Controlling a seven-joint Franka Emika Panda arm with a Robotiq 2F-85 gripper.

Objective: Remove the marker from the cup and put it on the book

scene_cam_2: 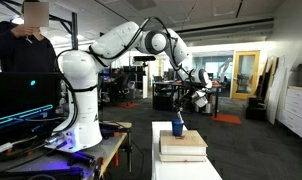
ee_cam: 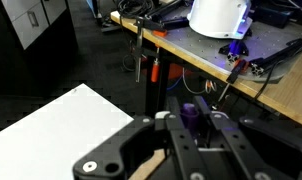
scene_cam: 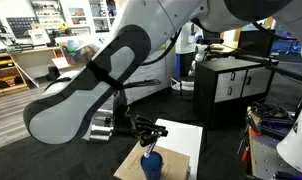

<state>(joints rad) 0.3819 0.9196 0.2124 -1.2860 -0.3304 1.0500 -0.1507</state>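
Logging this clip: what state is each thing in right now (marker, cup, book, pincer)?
marker: standing upright in the cup, not lifted out.
cup: upright on the book, holding the marker.
book: closed, lying flat under the cup.
pincer: nearly shut; in the wrist view its jaws sit on either side of the marker's purple top, closed on it.

Smooth, rounded white plastic arm links [scene_cam: 81, 95], glossy, broken by a black band [scene_cam: 116, 62] at the joint. In an exterior view, a thick white column base [scene_cam_2: 86, 100]. At the end, a black metal two-finger gripper [ee_cam: 191, 125] with matte angular fingers [ee_cam: 163, 135] and several round silver screws [ee_cam: 88, 167].
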